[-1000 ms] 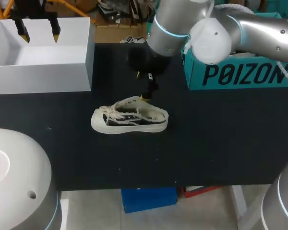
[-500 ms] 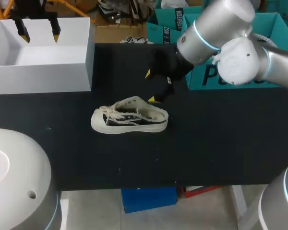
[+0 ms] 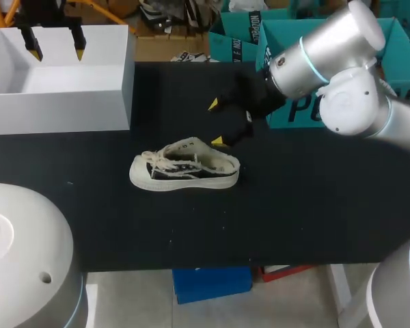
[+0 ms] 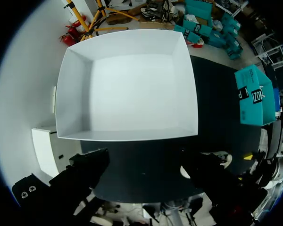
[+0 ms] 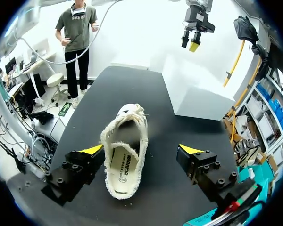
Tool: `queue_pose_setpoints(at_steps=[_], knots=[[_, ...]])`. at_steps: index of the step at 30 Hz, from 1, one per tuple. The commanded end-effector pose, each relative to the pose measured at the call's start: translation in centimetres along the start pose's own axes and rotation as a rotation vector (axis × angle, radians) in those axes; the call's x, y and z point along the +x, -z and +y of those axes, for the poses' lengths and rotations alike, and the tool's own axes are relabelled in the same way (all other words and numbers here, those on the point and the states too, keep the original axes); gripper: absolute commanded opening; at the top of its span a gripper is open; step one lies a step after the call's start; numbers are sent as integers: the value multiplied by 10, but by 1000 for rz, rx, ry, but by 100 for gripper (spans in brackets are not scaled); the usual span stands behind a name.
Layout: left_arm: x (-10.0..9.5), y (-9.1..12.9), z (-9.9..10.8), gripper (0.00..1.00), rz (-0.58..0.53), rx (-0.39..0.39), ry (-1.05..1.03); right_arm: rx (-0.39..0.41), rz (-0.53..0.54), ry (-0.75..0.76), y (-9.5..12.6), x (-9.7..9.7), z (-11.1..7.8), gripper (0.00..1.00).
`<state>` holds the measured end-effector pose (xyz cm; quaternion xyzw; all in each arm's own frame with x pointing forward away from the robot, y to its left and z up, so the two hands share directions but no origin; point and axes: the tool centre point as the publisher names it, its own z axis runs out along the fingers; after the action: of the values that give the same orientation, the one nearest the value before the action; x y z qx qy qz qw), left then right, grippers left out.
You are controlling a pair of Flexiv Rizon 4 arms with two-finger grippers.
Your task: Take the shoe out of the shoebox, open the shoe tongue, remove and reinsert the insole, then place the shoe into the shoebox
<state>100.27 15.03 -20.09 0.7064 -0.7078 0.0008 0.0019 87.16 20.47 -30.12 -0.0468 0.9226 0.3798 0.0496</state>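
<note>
Right arm (image 3: 328, 55): swung rightward; end effector (image 3: 216, 123) wide open, empty, near shoe (image 3: 184, 166) heel.
Insole (image 5: 121, 165): pinch heel edge only, lift slowly.

Head camera, high behind, sees shoebox (image 3: 55, 113) and shoe (image 3: 184, 171). Left wrist looks into the shoebox; right wrist crowds the shoe.

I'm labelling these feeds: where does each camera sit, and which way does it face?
Head: above and behind, looking down on the table; left gripper, right gripper and shoe show.
Left wrist: over the box, looking down into it; its fingers show.
Right wrist: above the shoe's heel, facing the box; right gripper open either side.
Head and right wrist share shoe, box, left gripper.
</note>
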Motion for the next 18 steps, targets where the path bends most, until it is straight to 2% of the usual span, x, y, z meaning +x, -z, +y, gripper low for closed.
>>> queue_pose_setpoints(at_steps=[1, 18], knots=[[0, 1, 1, 100, -2, -1, 1, -77, -33, -14, -16, 8, -9, 100], [0, 1, 1, 100, -2, -1, 1, -62, -17, -95, -24, 33, -39, 100]])
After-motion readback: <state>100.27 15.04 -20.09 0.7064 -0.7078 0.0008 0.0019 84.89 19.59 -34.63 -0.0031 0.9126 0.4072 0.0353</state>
